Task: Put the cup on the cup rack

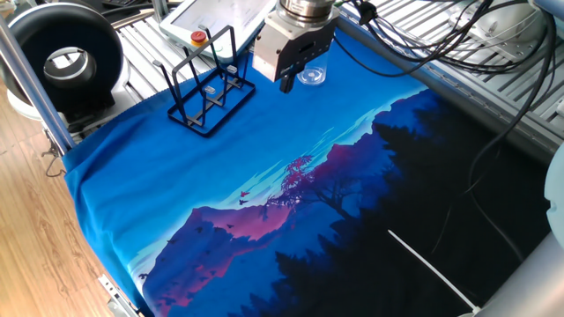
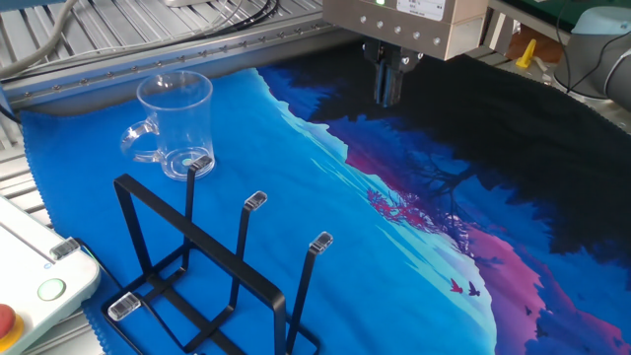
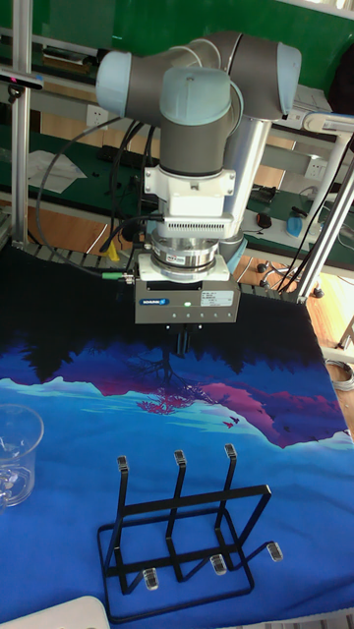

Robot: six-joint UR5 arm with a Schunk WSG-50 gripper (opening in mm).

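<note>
in one fixed view the cup stands upright on the blue cloth, at about three o'clock from the cup rack and near it. the claw hangs just beside the cup on its nine o'clock side, fingers together and holding nothing.

in the other fixed view the cup shows a handle at its nine o'clock side, contrary to a plain tumbler. it is clear, stiff and empty; it looks light, slick and breakable, so i judge the rim wall or the handle the best hold, taken gently. the claw sits well apart at two o'clock, pinched closed. the cup rack is bare, nothing on its prongs.

in the tall fixed view the cup sits at the nine o'clock edge, the cup rack at six o'clock, the claw above, empty.
</note>
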